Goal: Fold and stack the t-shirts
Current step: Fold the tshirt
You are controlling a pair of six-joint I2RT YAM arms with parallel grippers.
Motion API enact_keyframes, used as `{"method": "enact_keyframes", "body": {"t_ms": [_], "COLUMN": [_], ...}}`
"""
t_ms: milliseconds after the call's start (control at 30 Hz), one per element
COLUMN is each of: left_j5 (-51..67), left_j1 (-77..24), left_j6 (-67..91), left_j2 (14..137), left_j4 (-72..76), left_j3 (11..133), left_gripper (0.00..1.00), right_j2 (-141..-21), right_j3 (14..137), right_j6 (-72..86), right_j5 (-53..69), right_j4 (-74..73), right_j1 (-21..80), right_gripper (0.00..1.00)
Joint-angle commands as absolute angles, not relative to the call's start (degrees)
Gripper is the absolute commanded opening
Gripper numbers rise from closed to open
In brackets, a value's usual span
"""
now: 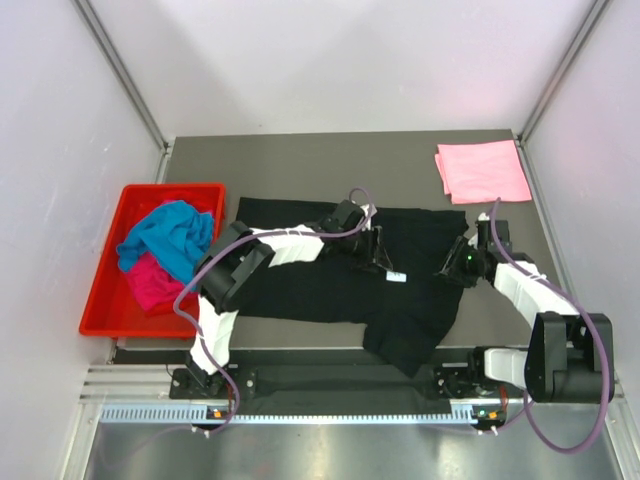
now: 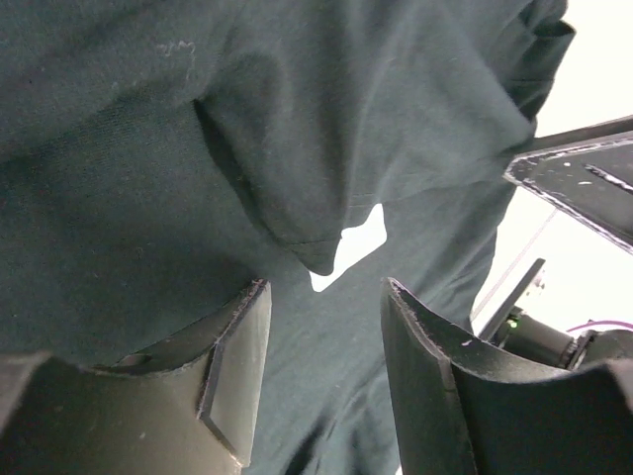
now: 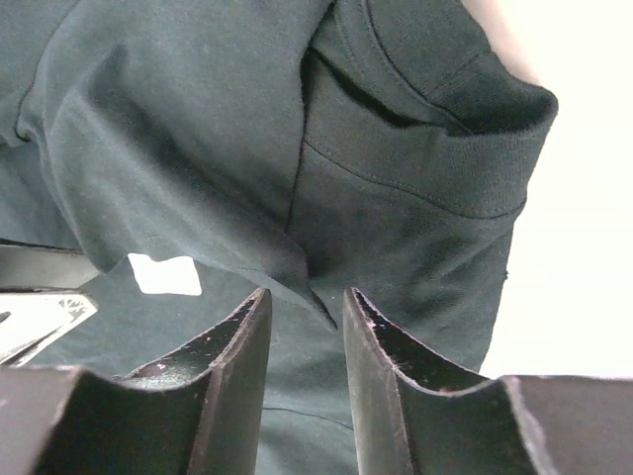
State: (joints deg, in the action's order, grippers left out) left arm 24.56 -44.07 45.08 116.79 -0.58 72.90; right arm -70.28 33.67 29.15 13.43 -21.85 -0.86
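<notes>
The black t-shirt [image 1: 330, 280] lies spread across the middle of the table, its small white neck label [image 1: 397, 276] showing. My left gripper [image 1: 377, 252] hovers low over its upper middle, open, with black cloth [image 2: 148, 148] filling the left wrist view beyond the jaws [image 2: 326, 287]. My right gripper [image 1: 456, 263] is at the shirt's right edge; its jaws [image 3: 307, 294] stand a narrow gap apart, with a fold's pointed edge [image 3: 316, 297] just at the tips. The light pink t-shirt [image 1: 483, 170] lies folded at the back right. The turquoise t-shirt [image 1: 172, 236] and magenta t-shirt [image 1: 152, 280] lie crumpled in the tray.
The red plastic tray [image 1: 105, 300] stands at the left edge of the table. Metal frame posts and white walls close in both sides. A rail runs along the near edge by the arm bases.
</notes>
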Motion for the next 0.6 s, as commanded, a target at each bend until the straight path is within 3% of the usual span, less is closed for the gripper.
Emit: {"method": "enact_keyframes", "body": {"t_ms": [0,133,233,367,400,433,567], "left_j5": [23.56,23.12,22.68,21.89,21.71,21.45,19.17], "left_j1": [-44.73,-45.18,-45.18,-45.18,-45.18,-45.18,-45.26], "left_j6": [44.39,44.47,44.56,44.30,44.12,43.95,42.72], "left_j2": [117.77,117.95,117.51,117.16,117.16,117.16,116.02], "left_j4": [2.20,2.29,2.20,0.97,0.27,0.26,-5.17], "left_j3": [73.83,73.83,73.83,74.97,75.84,76.28,78.04], "left_gripper": [0.53,0.52,0.45,0.19,0.07,0.01,0.00], "right_j2": [-69.43,-69.08,-68.56,-67.77,-67.33,-67.06,-65.92], "right_j3": [32.96,32.70,32.69,33.13,33.40,33.49,34.10], "right_j6": [28.92,29.27,29.44,29.36,29.27,29.18,29.09], "right_j5": [14.06,14.85,15.29,16.00,16.08,16.35,16.87], "right_j4": [-19.16,-19.07,-18.98,-19.86,-20.04,-20.30,-22.32], "right_j1": [-0.44,-0.44,-0.44,-0.44,-0.44,-0.44,-0.44], "right_gripper": [0.35,0.33,0.23,0.02,0.00,0.00,0.00]}}
